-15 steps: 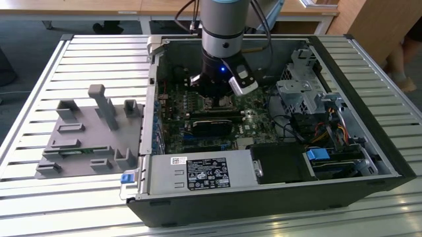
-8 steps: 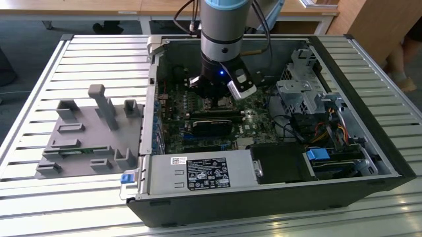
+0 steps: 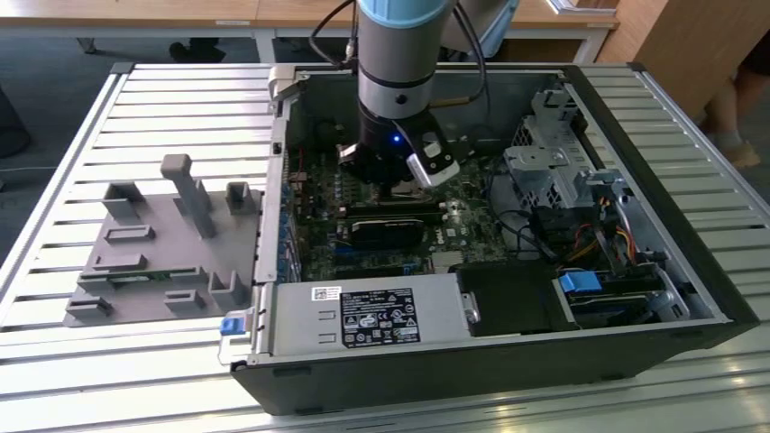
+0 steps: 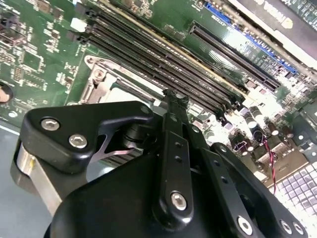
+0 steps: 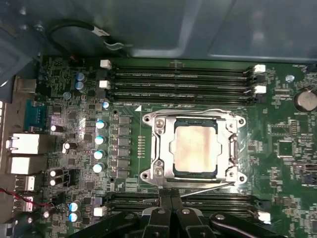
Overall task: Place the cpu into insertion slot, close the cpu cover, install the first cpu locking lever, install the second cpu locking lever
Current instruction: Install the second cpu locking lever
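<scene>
The cpu (image 5: 194, 148), a silvery square chip, lies in the insertion slot (image 5: 147, 176) on the green board. The cpu cover (image 5: 161, 144) lies flat over the chip's edges, framing it. One thin wire lever (image 5: 198, 111) runs along the socket's side by the memory slots. A second lever (image 5: 208, 187) runs along the opposite side, slanting slightly, its end close to my fingertips. My gripper (image 5: 171, 204) is shut just beside that side of the socket, with nothing seen between the fingers. In the second wrist view the gripper (image 4: 171, 96) stands over the cover (image 4: 99, 82). The exterior view shows the gripper (image 3: 388, 185) deep inside the computer case.
Long black memory slots (image 5: 178, 79) flank the socket on both sides. A dark expansion card (image 3: 385, 225) and the grey power supply (image 3: 361, 316) lie nearer the case front. Drive cage and cables (image 3: 578, 234) fill the exterior view's right. A grey fixture (image 3: 157, 244) stands outside the case.
</scene>
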Controlling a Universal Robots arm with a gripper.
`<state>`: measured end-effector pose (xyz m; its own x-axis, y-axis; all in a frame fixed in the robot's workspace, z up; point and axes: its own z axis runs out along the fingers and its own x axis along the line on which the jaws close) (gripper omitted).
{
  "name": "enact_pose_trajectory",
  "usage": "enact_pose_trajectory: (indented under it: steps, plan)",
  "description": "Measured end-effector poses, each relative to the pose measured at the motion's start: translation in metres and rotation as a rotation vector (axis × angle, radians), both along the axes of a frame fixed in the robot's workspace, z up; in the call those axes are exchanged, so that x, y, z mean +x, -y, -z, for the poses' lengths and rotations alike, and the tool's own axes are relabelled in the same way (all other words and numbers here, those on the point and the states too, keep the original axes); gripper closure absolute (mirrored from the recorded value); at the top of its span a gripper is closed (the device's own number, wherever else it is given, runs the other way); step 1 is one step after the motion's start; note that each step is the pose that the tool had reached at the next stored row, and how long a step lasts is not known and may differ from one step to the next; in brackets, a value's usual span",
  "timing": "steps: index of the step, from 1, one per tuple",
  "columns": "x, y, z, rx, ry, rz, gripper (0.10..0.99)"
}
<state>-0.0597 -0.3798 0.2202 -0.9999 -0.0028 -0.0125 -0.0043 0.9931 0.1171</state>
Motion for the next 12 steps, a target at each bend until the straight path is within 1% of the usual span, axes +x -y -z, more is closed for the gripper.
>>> enact_pose_trajectory:
  steps: [4, 6, 7, 8, 12]
  plan:
    - [-0.0015, 0.0, 0.0063, 0.002, 0.0, 0.0, 0.98]
    - [-0.0017, 0.0002, 0.0085, 0.006, -0.0001, 0.0, 0.98]
    - [-0.0019, 0.0005, 0.009, 0.01, -0.0001, 0.0, 0.98]
    - [-0.002, 0.0015, 0.0094, 0.017, 0.0, 0.0, 0.98]
    - [-0.0035, 0.0077, 0.0102, 0.047, 0.0, 0.0, 0.98]
